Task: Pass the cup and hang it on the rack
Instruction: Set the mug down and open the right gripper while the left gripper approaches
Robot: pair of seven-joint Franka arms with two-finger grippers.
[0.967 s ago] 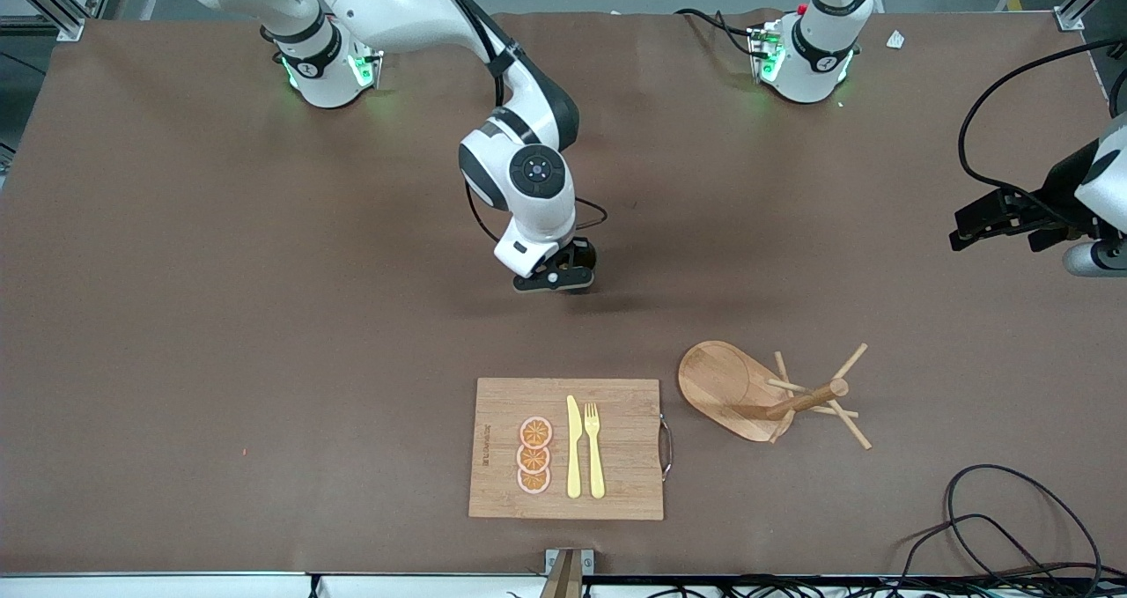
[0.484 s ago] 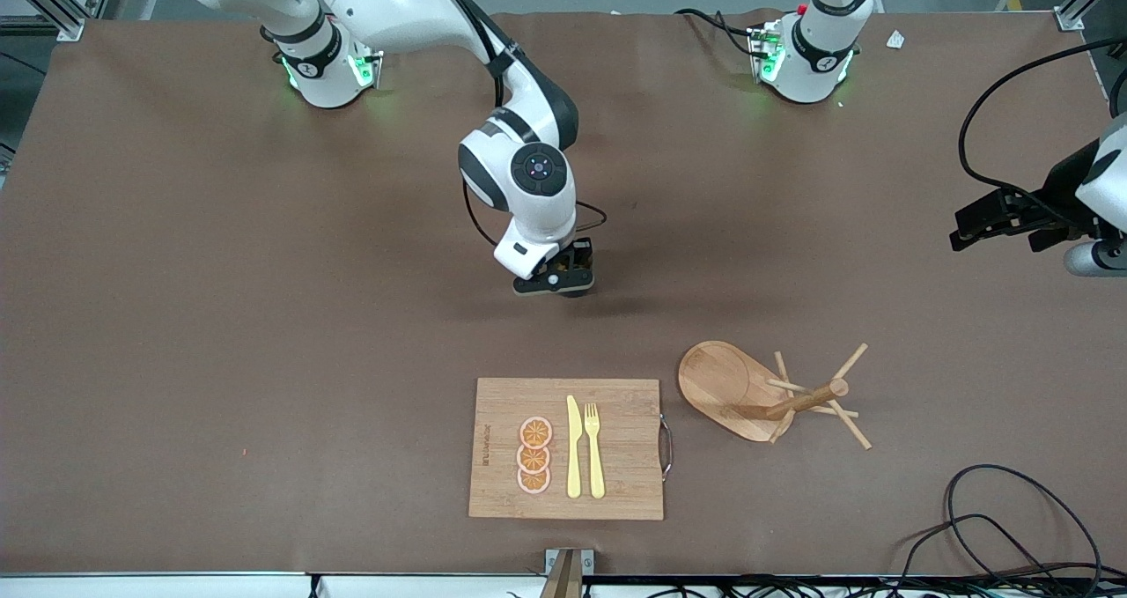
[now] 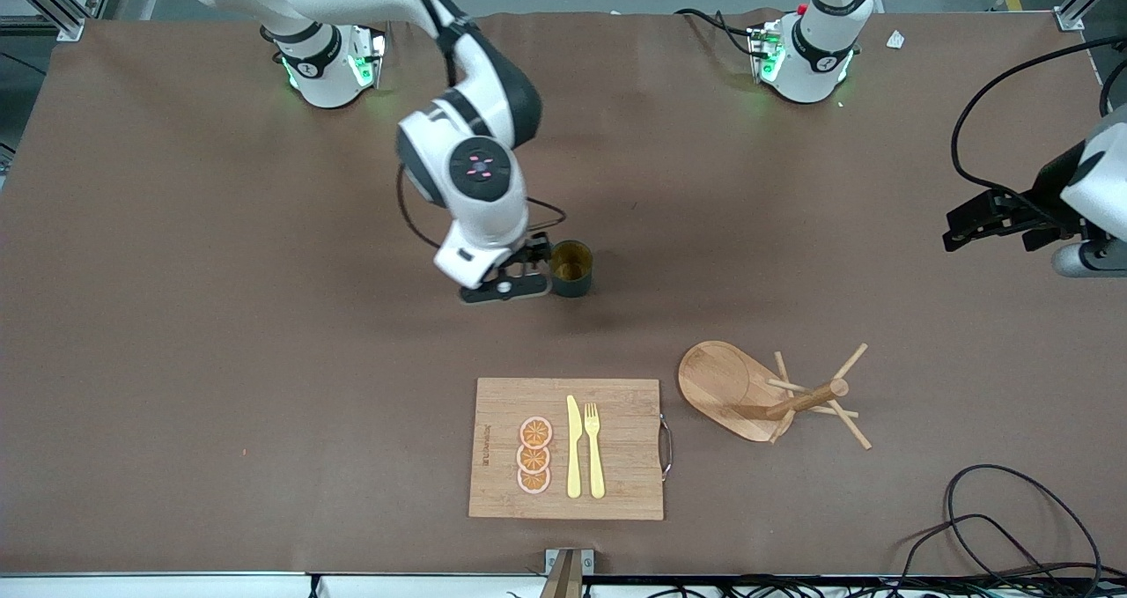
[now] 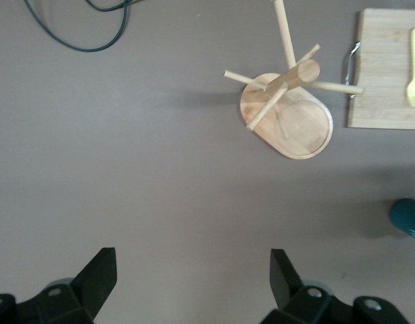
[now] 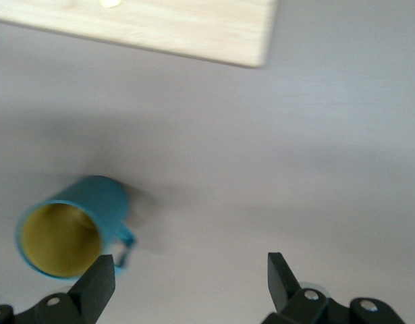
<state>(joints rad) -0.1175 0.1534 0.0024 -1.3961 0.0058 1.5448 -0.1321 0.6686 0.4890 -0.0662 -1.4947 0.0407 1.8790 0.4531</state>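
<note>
The cup (image 3: 571,268) stands upright on the brown table mat near the middle, its yellowish inside showing. My right gripper (image 3: 518,284) is open and empty, well above the table beside the cup on the side toward the right arm's end. In the right wrist view the cup (image 5: 72,226) sits just outside one fingertip (image 5: 99,280) of the right gripper (image 5: 190,270), handle toward it. The rack (image 3: 731,387) stands nearer the front camera, toward the left arm's end. My left gripper (image 3: 958,226) is open and empty over that table end; its wrist view (image 4: 194,270) shows the rack (image 4: 288,111) and the cup's edge (image 4: 408,217).
A bamboo cutting board (image 3: 568,448) with a yellow knife, a fork and orange slices lies beside the rack, near the front edge. Black cables (image 3: 1012,527) loop at the front corner toward the left arm's end.
My right arm has swung off the cup toward its own end of the table, so the cup now shows standing free. The left arm has barely shifted.
</note>
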